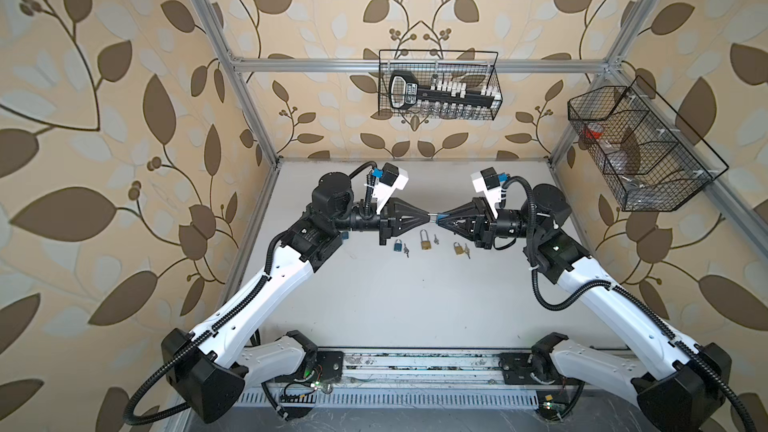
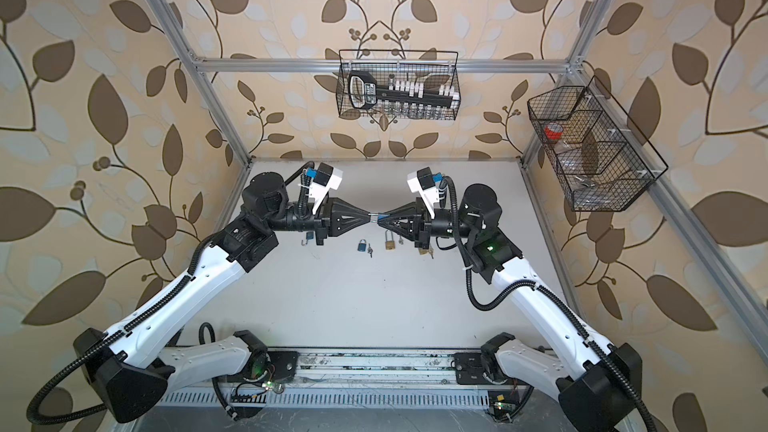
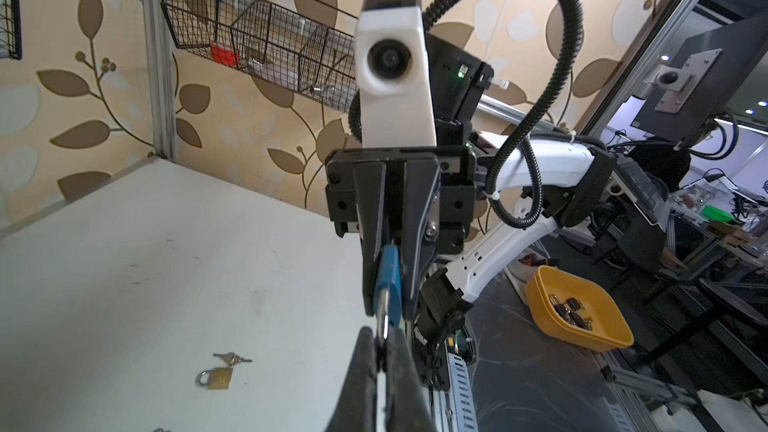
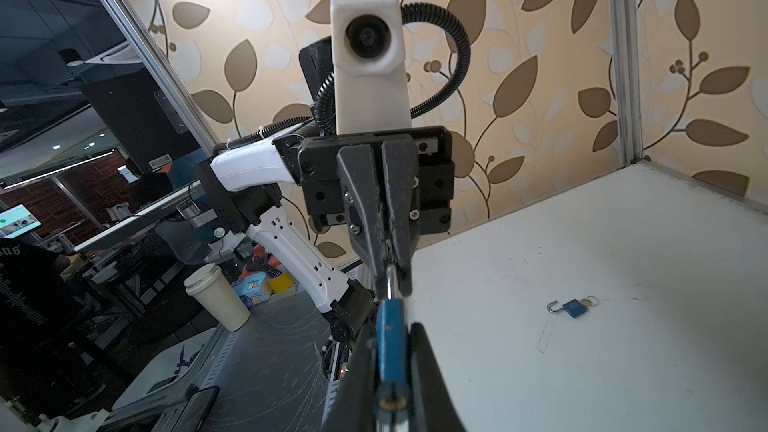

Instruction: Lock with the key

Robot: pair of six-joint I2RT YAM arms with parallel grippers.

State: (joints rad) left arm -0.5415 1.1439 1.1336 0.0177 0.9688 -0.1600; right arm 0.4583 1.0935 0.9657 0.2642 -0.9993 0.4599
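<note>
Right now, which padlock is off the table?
The blue padlock clamped between left gripper and right gripper, in midair; the other padlocks lie on the table.

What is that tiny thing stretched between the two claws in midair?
A small blue padlock: the right claw grips its body and the left claw its metal shackle, clearest in both wrist views.
</note>
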